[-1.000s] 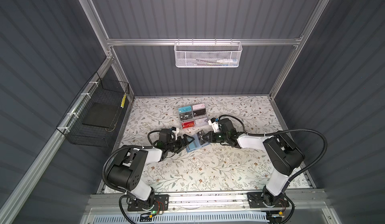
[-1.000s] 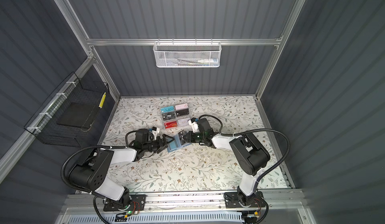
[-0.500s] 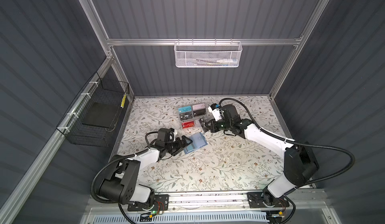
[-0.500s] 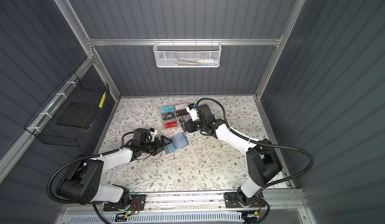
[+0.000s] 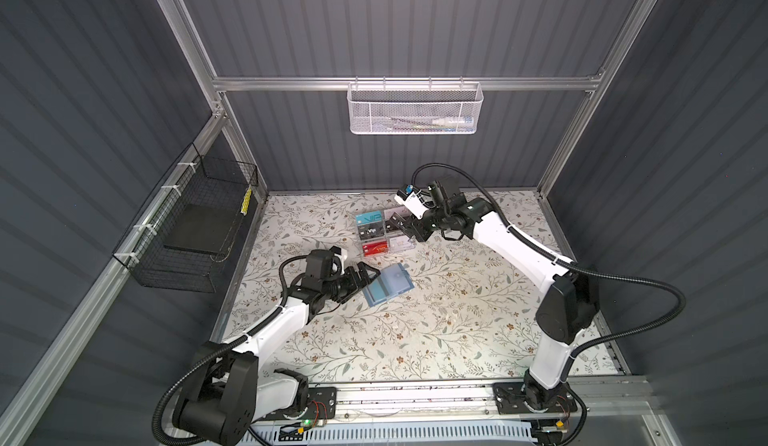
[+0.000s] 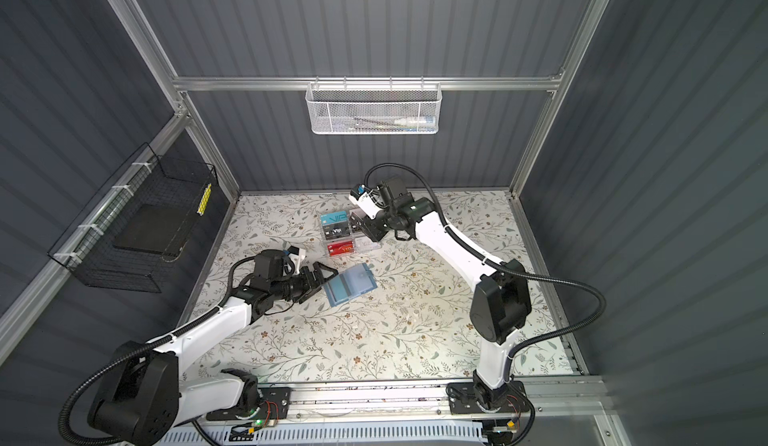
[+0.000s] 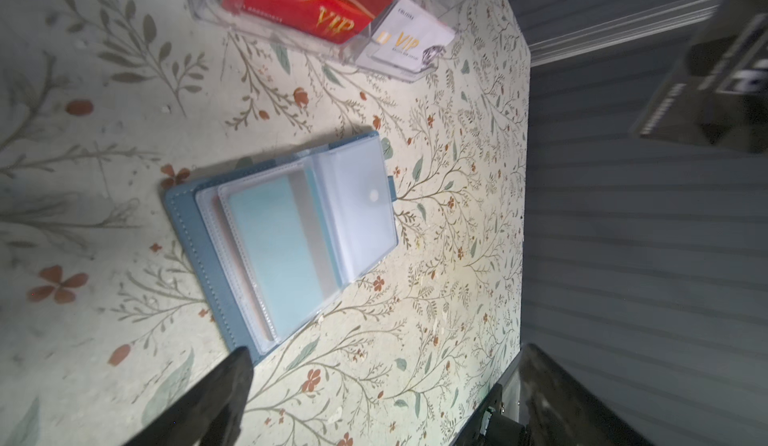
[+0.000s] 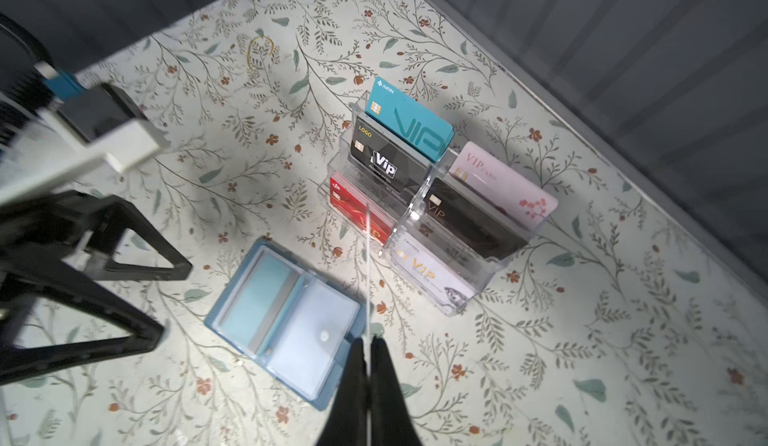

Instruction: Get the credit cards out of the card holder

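The card holder (image 5: 388, 284) (image 6: 350, 284) is a slate-blue wallet lying open on the floral table. Its clear sleeves face up, and one sleeve holds a pale teal card (image 7: 270, 248) (image 8: 266, 294). My left gripper (image 5: 365, 275) (image 7: 388, 350) is open just left of the wallet, with one fingertip (image 7: 237, 365) at the wallet's corner. My right gripper (image 5: 402, 226) (image 8: 368, 342) hovers over the acrylic rack, shut on a thin credit card (image 8: 368, 265). That card shows a dark, printed face.
A clear acrylic tiered rack (image 5: 413, 246) (image 8: 494, 265) of VIP cards in several colours stands behind the wallet. A white mesh basket (image 5: 415, 109) hangs on the back wall. A black wire basket (image 5: 199, 232) hangs on the left wall.
My right gripper has lifted away from the wallet with the card and moved back over the rack. My left gripper has drawn back a little from the wallet, still open.
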Robot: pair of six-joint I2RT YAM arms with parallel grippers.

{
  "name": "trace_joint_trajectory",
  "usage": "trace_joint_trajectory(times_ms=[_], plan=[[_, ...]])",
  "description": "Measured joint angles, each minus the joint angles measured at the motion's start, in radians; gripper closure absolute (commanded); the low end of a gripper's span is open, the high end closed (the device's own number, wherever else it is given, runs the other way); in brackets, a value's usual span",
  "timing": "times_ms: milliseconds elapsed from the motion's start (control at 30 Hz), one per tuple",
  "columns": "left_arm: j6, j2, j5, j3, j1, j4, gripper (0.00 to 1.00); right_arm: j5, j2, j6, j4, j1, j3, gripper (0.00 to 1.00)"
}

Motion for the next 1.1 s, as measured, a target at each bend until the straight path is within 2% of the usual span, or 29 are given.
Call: trace_joint_trajectory(times_ms=[200,433,733,1100], plan=[[-0.006,-0.003,0.023,0.003,0.063,-0.006,0.00,0.043,0.116,-0.249,-0.025,0.034,0.084,1.00],[-0.034,0.015,0.080,0.003,0.139,0.018,0.00,0.033,0.237,-0.509,-0.007,0.047,0.171,1.00],[-0.050,0.063,0.101,0.011,0.156,0.035,0.00,-0.028,0.380,-0.812,0.002,0.045,0.363,1.00],[-0.054,0.142,0.126,0.044,0.185,0.082,0.00,-0.095,0.498,-0.952,0.020,0.045,0.440,1.00]])
